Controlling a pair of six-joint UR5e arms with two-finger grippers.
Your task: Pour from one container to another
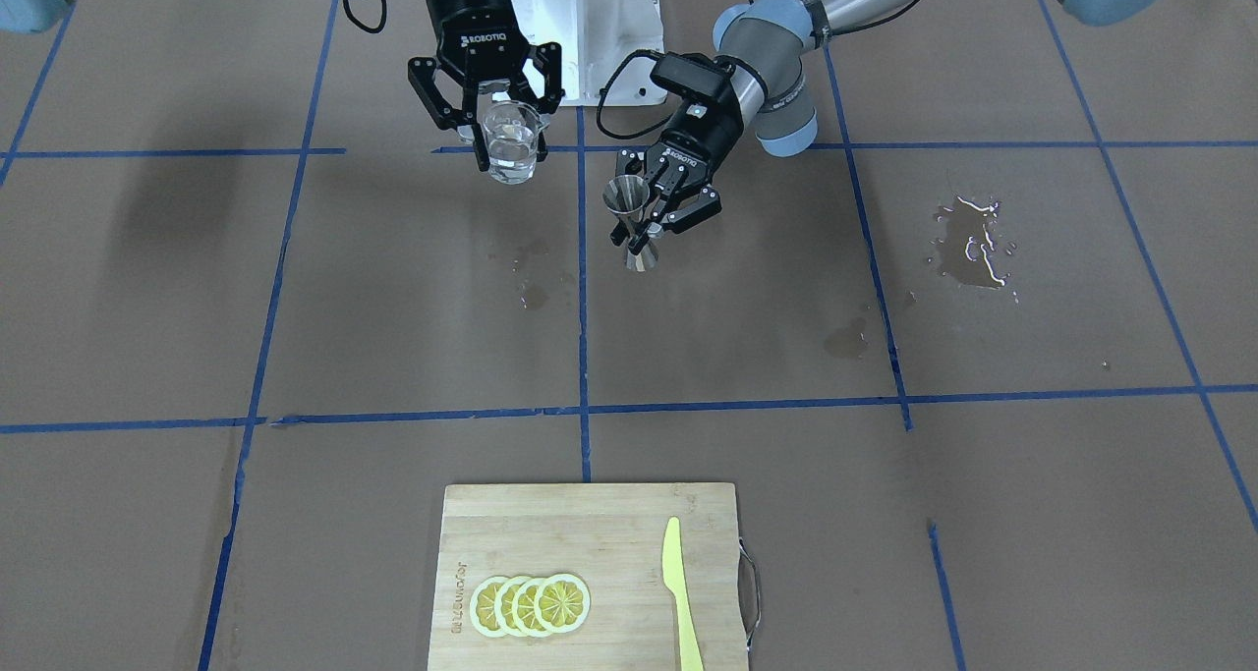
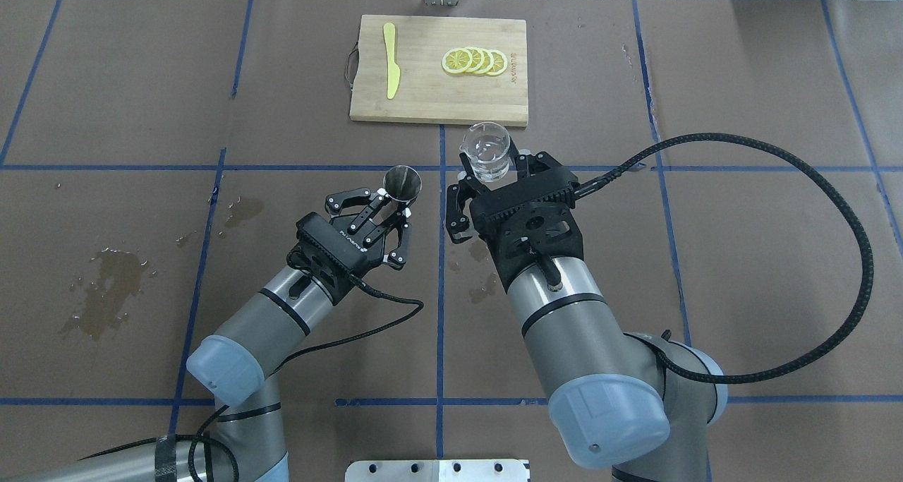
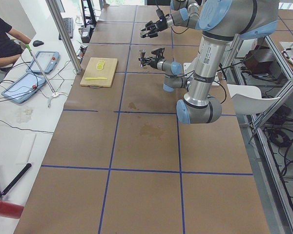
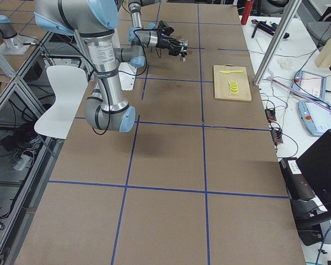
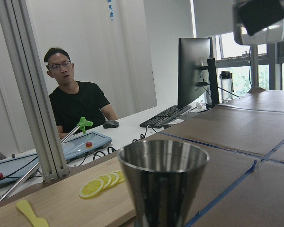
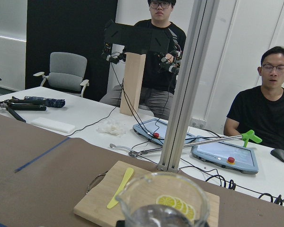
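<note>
Glass beaker, where is it?

In the right gripper, held upright above the table, just on the robot's side of the cutting board. The gripper's fingers are partly closed, pressing the glass wall from both sides. Its pouring lip points to the robot's left, toward the jigger.

Anything in it?

Water, clear, filling the lower part.

And the steel jigger?

The left gripper has it, pinched at the narrow waist with the jaws nearly closed around it. It stands roughly upright, open cone upward. The left wrist view looks onto its rim from close by, but not down into the cup, so I can't say what it holds.

Is it resting on the table?

It seems to hang clear of it, though from these angles I can't be sure of the gap.

How do the two vessels sit relative to each other?

Near, side by side and not touching, the beaker to the robot's right of the jigger.

What else is on the table?

On the board, a row of overlapping lemon slices and a yellow knife beside them. A puddle lies well off on the robot's left, and a few small damp spots lie under and around the grippers.
</note>
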